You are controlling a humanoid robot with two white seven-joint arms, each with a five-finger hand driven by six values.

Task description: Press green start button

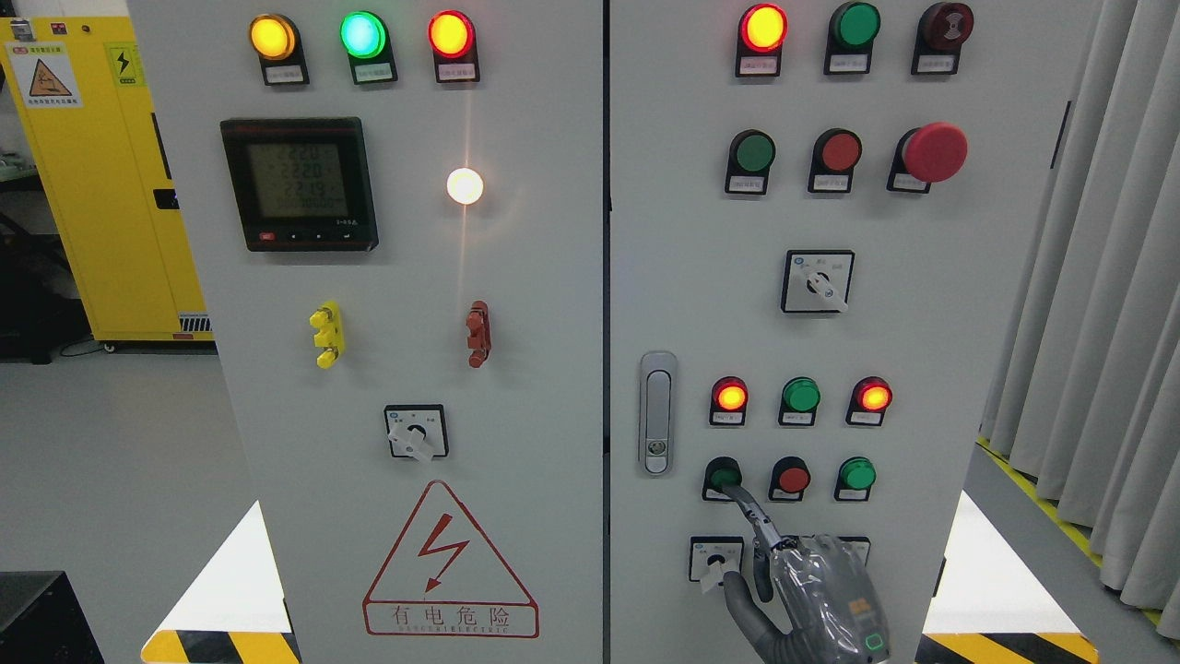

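Right hand (pixel 811 590) rising from the bottom edge, index finger (pixel 751 515) extended with its tip touching the green start button (pixel 725 476), other fingers curled holding nothing, button low on the right cabinet door (pixel 922 323), left of a red button (pixel 793 479).

Only one hand (pixel 811 590) can be seen, down at the lower right of the frame, bottom edge. The back of it is covered by a glossy grey shell, kinda translucent-looking, with a faint hex-ish pattern picked up in the reflections. A small orange marking is printed low on the shell, and just under it a little rounded-rectangle outline in green is shown, like an indicator. The fingers (pixel 751 516) are built from slim segmented metal-grey links with darker joints visible between them. The thumb side at the lower left of the hand is wrapped in darker matte grey. No cables or screws can be made out.
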